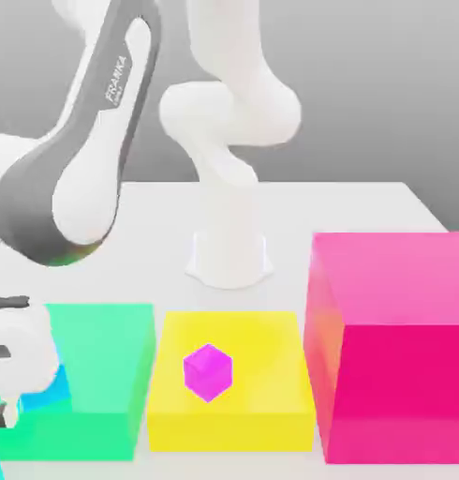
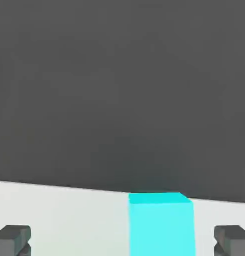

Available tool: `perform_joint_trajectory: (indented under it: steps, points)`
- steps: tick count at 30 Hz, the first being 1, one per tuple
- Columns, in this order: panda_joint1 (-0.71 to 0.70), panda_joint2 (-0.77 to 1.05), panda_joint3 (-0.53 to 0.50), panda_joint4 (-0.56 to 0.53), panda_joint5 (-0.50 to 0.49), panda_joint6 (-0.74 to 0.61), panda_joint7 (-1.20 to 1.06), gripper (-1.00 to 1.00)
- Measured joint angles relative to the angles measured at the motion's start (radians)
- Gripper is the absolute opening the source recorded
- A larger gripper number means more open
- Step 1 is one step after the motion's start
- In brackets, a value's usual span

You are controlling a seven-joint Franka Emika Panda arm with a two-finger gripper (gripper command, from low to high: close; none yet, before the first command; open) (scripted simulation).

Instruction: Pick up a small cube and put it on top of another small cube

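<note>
A small magenta cube [image 1: 208, 372] rests on top of a yellow block [image 1: 271, 422]. A small cyan cube [image 1: 38, 403] sits low at the exterior view's left, in front of the green block [image 1: 102, 375]. My gripper [image 1: 1, 412] hangs right beside the cyan cube, partly cut off by the picture's edge. In the hand view the cyan cube [image 2: 160, 225] lies on the white table between my two dark fingertips [image 2: 12, 240], nearer one of them. The gripper [image 2: 122, 241] is open, and its fingers stand apart from the cube.
A large pink block [image 1: 392, 347] stands at the exterior view's right, taller than the yellow and green blocks. The arm's white base [image 1: 229, 253] stands behind the yellow block. The white table [image 1: 364, 206] ends behind it, against a grey backdrop.
</note>
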Motion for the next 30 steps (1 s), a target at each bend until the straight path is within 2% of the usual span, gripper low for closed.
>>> perform_joint_trajectory:
  steps: [4, 5, 11, 16, 23, 30]
  points:
    - [-0.046, 0.143, 0.037, 0.034, 0.038, 0.084, -0.047, 0.0]
    - [-0.054, 0.169, 0.047, 0.04, 0.048, 0.103, -0.054, -1.0]
    - [-0.058, 0.183, 0.052, 0.044, 0.056, 0.111, -0.06, -1.0]
    - [-0.015, 0.051, 0.004, 0.005, 0.007, 0.017, -0.019, -1.0]
    - [0.126, -0.188, -0.004, -0.194, -0.032, -0.027, 0.188, -1.0]
    - [0.243, -0.444, 0.035, -0.406, -0.154, -0.048, 0.464, -1.0]
